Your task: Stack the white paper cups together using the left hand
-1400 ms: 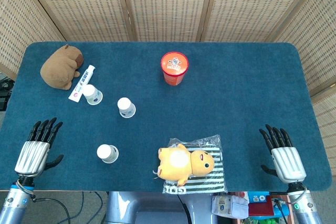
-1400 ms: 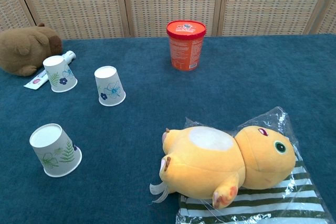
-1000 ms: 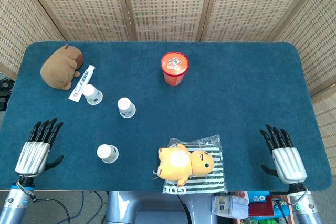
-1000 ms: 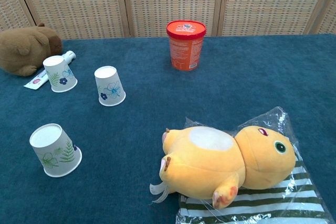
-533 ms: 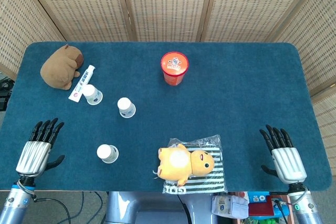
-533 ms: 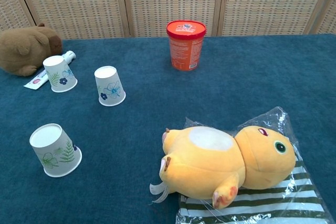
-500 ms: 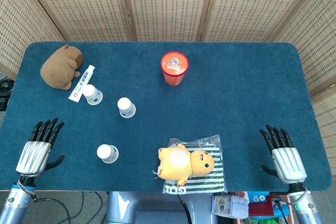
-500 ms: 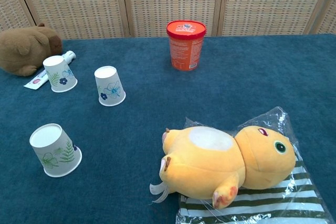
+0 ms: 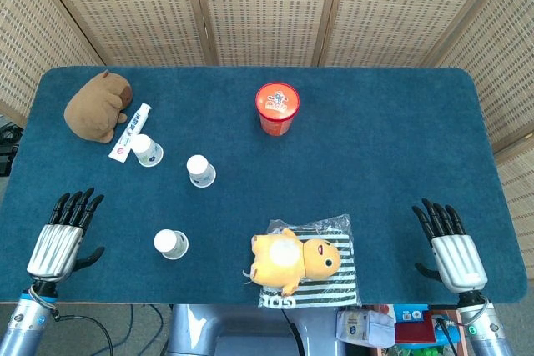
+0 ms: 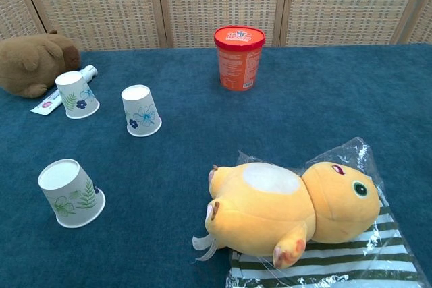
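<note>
Both robot hands, left robot hand (image 9: 57,242) and right robot hand (image 9: 453,253), hover spread, empty.

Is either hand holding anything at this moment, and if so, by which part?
Nothing is held. The left hand and right hand both hover open above the table's near edge, fingers apart, clear of the paper cups.

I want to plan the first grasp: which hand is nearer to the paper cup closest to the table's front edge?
Left. The left hand hovers beside the nearest paper cup, to its left; the right hand is far across, beyond the yellow plush toy.
</note>
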You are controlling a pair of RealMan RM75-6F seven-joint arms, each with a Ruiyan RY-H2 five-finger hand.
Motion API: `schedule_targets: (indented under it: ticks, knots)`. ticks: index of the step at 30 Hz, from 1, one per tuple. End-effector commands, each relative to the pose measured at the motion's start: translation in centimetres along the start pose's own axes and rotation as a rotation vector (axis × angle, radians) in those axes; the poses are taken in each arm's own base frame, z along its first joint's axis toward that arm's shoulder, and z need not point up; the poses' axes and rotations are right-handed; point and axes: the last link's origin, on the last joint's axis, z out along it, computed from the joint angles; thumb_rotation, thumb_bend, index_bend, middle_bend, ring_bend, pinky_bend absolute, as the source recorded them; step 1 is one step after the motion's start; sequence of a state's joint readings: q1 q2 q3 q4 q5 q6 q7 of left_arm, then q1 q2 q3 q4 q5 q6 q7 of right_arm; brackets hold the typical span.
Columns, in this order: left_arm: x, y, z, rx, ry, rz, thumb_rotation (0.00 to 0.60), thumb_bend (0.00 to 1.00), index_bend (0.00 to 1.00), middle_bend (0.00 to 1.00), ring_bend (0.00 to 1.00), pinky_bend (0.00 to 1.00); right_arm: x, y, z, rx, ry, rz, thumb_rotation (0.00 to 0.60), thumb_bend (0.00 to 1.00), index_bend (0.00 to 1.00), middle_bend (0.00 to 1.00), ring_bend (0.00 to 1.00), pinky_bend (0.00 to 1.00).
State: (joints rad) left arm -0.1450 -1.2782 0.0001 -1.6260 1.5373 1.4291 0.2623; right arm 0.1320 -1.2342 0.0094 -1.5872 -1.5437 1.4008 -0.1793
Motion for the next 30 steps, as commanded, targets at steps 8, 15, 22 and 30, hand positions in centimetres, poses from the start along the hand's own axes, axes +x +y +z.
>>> schedule_targets:
  ticks: [8,15,22,30]
  knots:
    - [0.3,0.2,1.1,-0.008,-0.007,-0.023,0.600,0.24,0.02,0.00,0.00,0.00,-0.1,0.1,0.1,-0.007,-0.003,0.002,0.600,0.00,0.00,0.00,0.00,0.00]
    - [2.9,0.6,6.1,-0.028,-0.036,-0.047,0.600,0.24,0.09,0.00,0.00,0.00,-0.3,0.3,0.2,-0.011,-0.015,0.009,0.600,0.00,0.00,0.00,0.00,0.00]
    - [4.3,2.1,11.7,-0.043,-0.152,0.002,0.600,0.24,0.11,0.00,0.00,0.00,-0.1,0.7,0.5,-0.023,-0.016,0.027,0.600,0.00,0.00,0.00,0.00,0.00]
    - [4.5,5.4,17.2,-0.064,-0.222,0.048,0.600,0.24,0.11,0.00,0.00,0.00,-0.2,1.3,0.7,-0.035,-0.028,0.050,0.600,0.00,0.00,0.00,0.00,0.00]
